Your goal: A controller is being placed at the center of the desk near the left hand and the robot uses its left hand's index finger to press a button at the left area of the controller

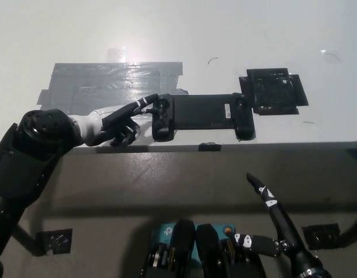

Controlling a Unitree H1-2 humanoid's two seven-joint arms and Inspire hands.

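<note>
A black controller lies flat near the front edge of the white desk, its long side running left to right. My left hand sits just left of it, one finger stretched out so its tip touches the controller's left grip by the buttons, the other fingers curled under. It holds nothing. My right hand rests low at the lower right, below the desk edge, with one finger pointing up and nothing in it.
A patch of grey tape covers the desk behind my left hand. A black square pad lies right of the controller. The desk's front edge runs across the middle of the picture.
</note>
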